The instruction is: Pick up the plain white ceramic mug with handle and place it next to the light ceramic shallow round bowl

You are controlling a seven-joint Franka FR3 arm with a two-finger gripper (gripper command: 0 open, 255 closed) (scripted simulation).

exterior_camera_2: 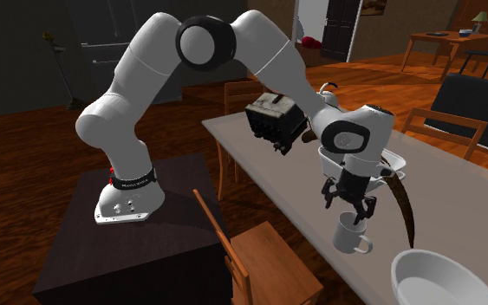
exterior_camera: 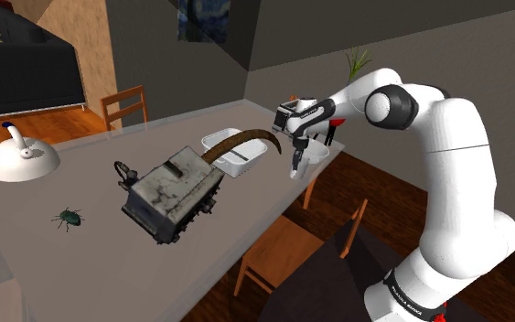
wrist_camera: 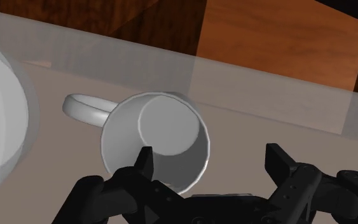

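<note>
The black band [exterior_camera: 409,291] [exterior_camera_2: 133,181] around the foot of my arm carries a short line of white letters, but they are too small for me to read. I find no other text, number or sign that is readable.

A grimy grey toaster [exterior_camera: 173,194] sits at the centre of the shoulder view on the counter [exterior_camera: 81,274]. A dark green beetle [exterior_camera: 69,218] lies to its lower left, well apart. A white domed kettle [exterior_camera: 22,157] stands at the left edge. Just upper right of the toaster, a brown curved horn [exterior_camera: 246,136] arches over a white rectangular tray [exterior_camera: 241,166]. A wooden chair [exterior_camera: 283,256] stands at lower middle.
</note>
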